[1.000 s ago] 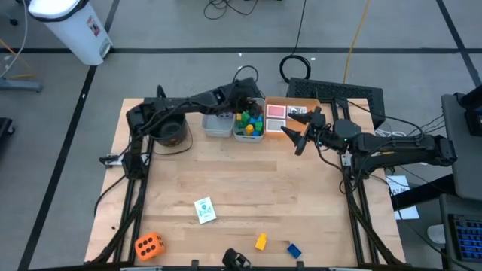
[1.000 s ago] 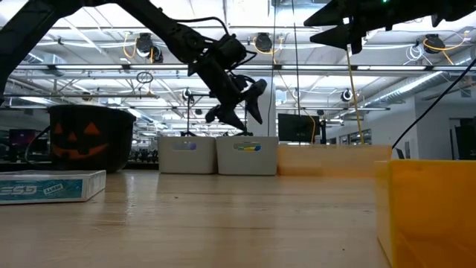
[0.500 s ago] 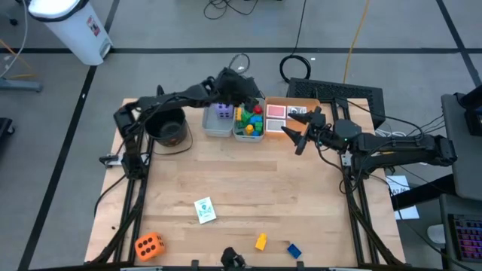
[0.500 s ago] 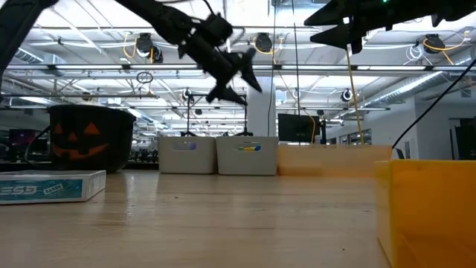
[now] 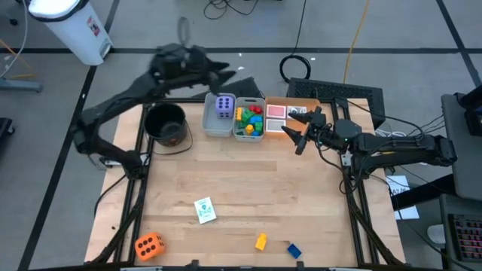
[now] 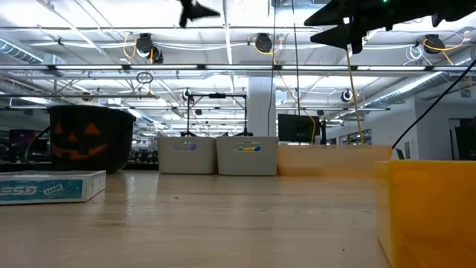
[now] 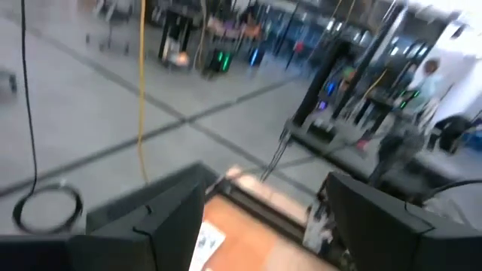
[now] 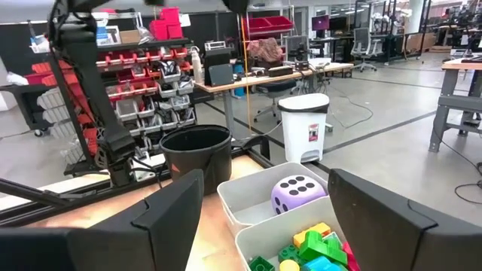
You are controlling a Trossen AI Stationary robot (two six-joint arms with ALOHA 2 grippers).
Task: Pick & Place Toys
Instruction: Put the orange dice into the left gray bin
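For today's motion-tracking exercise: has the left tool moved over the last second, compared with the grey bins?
Yes. The left tool, open, has lifted away from above the grey bins toward the table's far edge, leaving the purple die in the left bin.

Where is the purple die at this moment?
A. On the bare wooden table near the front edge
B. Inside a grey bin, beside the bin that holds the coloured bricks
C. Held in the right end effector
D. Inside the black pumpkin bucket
B. The purple die lies in a grey bin, next to the other bin with the bricks; the right wrist view shows this too.
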